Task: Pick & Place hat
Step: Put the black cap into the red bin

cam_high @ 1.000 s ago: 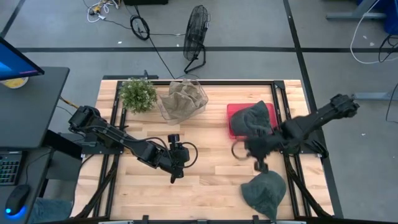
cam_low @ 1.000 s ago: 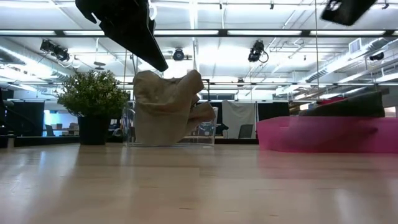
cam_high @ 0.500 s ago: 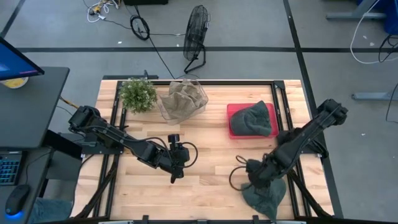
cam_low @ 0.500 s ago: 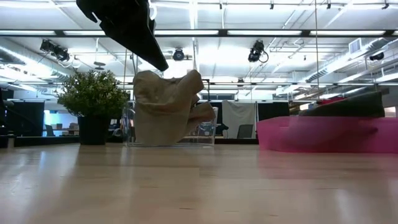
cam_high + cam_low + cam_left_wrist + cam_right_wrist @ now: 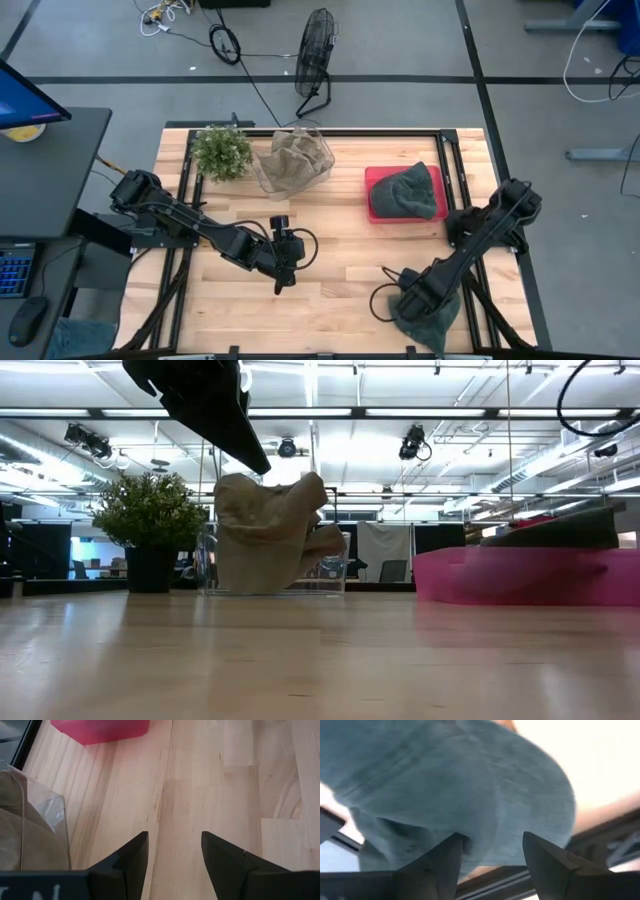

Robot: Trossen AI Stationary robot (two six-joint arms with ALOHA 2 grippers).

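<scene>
A dark teal hat (image 5: 430, 315) lies on the table near its front right corner and fills the right wrist view (image 5: 470, 785). My right gripper (image 5: 402, 298) (image 5: 492, 852) hangs open just over the hat's left part, one finger on either side of a stretch of its cloth. A second teal hat (image 5: 408, 190) rests in the pink tray (image 5: 374, 180). A beige hat (image 5: 295, 158) sits in a clear container. My left gripper (image 5: 284, 278) (image 5: 175, 850) waits open above bare wood at mid-table. My right gripper comes at the teal hat from above with its fingers (image 5: 451, 857) spread over the cloth. Whether the fingertips touch the cloth, I cannot tell.
A potted plant (image 5: 222, 150) stands at the far left beside the clear container (image 5: 335, 575). The pink tray (image 5: 525, 575) is at the far right. Black frame rails (image 5: 470, 290) run along the table's sides. Bare wood lies between the two arms.
My right gripper has swung from beside the pink tray toward the table's near edge and come down over the teal hat at the front right. Both teal hats lie where they were.
</scene>
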